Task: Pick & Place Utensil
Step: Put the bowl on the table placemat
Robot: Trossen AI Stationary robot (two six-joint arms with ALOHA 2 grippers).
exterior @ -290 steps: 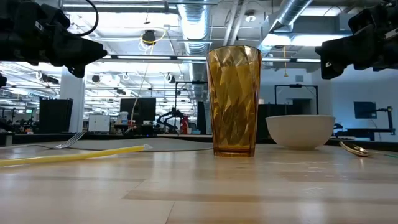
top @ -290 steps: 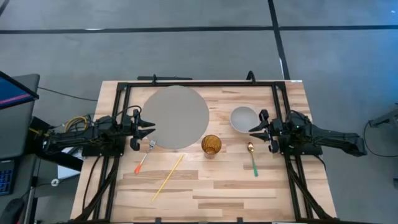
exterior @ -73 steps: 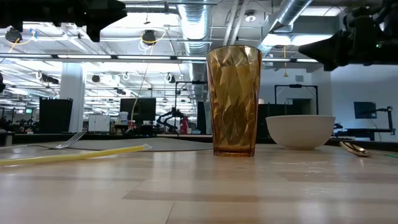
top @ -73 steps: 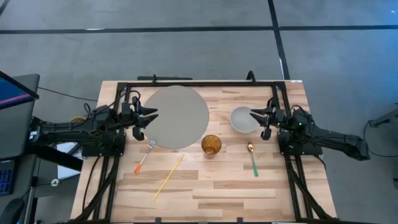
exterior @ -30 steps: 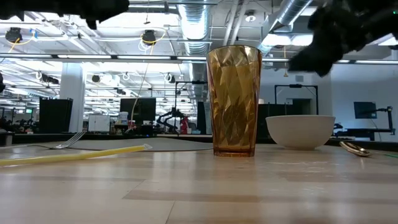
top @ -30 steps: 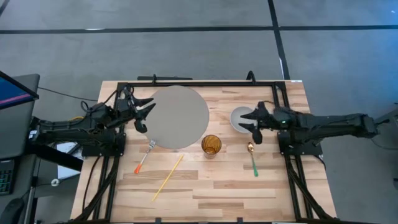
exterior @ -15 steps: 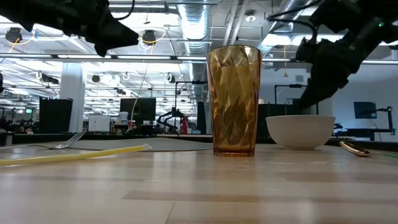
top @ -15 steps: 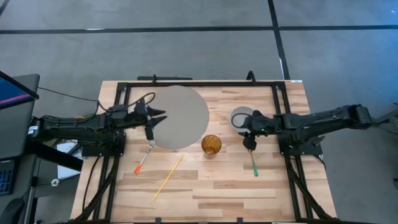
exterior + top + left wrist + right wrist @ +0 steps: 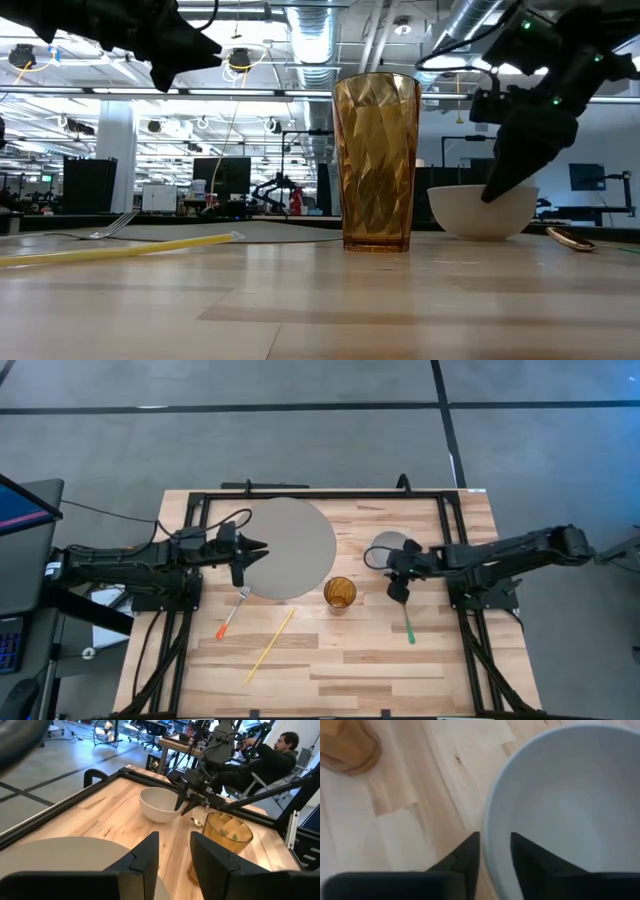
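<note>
Right gripper (image 9: 393, 572) at white bowl (image 9: 386, 547) rim — fingers parted, holding nothing. Left gripper (image 9: 252, 553) over grey plate (image 9: 288, 545) — parted, empty. Spoon (image 9: 407, 622) nearby.

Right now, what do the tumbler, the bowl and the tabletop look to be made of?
The tumbler looks like amber see-through glass or plastic, faceted, with room lights showing through it. The bowl looks like white glazed ceramic, smooth and evenly pale, possibly melamine. The tabletop looks like light wood, jointed strips with visible grain.
</note>
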